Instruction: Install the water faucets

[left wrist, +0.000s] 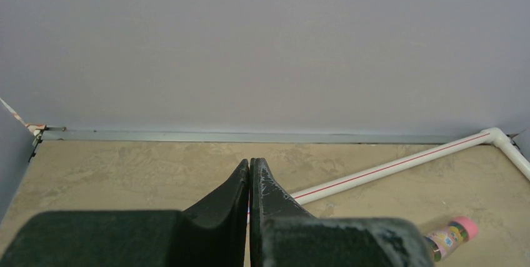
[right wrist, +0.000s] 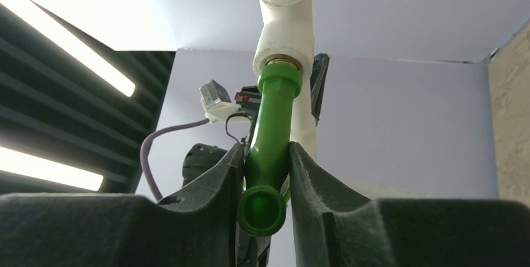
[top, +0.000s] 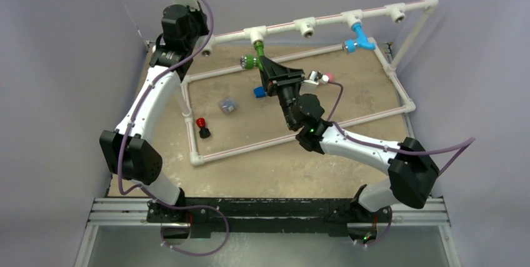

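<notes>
The right gripper (top: 265, 65) is letting go of the green faucet (right wrist: 270, 154). Its two fingers (right wrist: 225, 173) are opening on either side of the faucet. The top end of the green faucet sits at the mouth of a white fitting (right wrist: 284, 26), with a gold ring between them. The faucet hangs down from there, and its round open end points at the wrist camera.

The fitting is part of the high bar of a white pipe frame (top: 325, 17) that stands on the table (top: 356, 92). The blue faucet (top: 361, 37) hangs from another fitting on the same bar, off to the right.

The left gripper (left wrist: 250, 167) is up at the back left, near the wall (left wrist: 262, 42). Its fingers are pressed together with nothing between them. A pink-capped tube (top: 322, 78) lies on the table just beside the right gripper.
</notes>
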